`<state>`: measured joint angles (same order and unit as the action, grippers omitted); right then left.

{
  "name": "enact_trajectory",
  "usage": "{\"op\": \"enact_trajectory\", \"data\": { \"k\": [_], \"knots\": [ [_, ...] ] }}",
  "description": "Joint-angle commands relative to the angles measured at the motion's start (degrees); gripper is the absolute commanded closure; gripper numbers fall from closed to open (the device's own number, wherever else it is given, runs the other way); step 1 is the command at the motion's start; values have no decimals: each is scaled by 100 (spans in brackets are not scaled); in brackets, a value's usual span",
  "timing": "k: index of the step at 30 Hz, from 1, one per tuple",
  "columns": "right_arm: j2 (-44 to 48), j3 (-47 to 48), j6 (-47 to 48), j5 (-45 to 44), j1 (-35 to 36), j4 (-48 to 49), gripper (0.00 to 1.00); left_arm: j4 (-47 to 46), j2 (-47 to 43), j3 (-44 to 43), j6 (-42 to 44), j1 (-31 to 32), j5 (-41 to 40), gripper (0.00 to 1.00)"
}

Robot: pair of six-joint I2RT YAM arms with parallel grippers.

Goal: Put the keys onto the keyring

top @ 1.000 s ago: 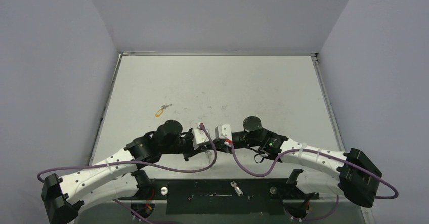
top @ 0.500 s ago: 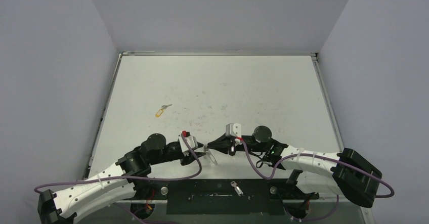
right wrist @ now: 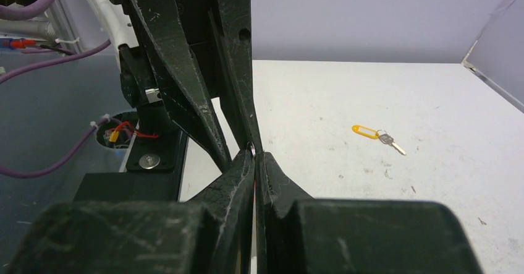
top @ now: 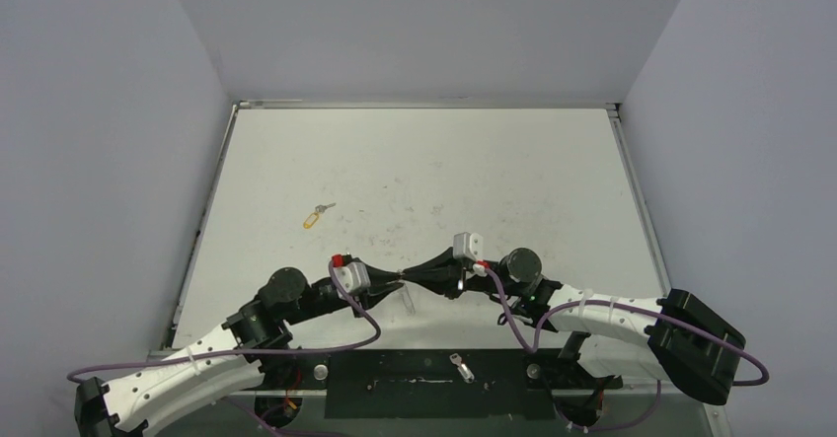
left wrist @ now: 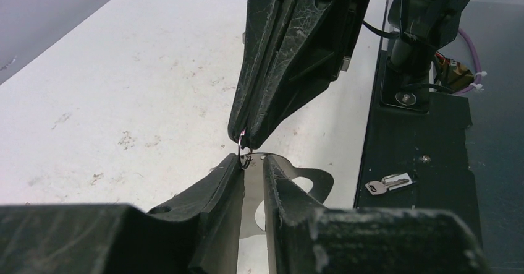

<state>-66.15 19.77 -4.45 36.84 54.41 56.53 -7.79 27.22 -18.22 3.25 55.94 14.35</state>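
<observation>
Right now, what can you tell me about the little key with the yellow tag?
The key is small, silver and looks like metal. A tiny ring joins it to an oblong yellow tag. It lies flat on the white table, out in the open, touching nothing but the tabletop.

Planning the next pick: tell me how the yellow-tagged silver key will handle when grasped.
The small silver key with its yellow oblong tag lies flat on the white table, so it will probably be hard to pinch. Loosely linked, one part likely dangles when lifted. Small, it should slide if pushed.
</observation>
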Motion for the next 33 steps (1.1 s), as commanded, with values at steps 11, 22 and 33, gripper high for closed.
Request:
{"op": "enact_trajectory", "data": {
  "k": [11,22,33],
  "knots": [
    [7,88,34,130,-7,225,100,-564,411,-163,-52,22,-77,100],
    [325,104,250,-6,-10,-504,77,-314,243,-172,-160,28,-244,100],
    [1691,120,109,-624,-2,-2594,18,289,259,-337,-85,26,-406,100]
  ]
}}
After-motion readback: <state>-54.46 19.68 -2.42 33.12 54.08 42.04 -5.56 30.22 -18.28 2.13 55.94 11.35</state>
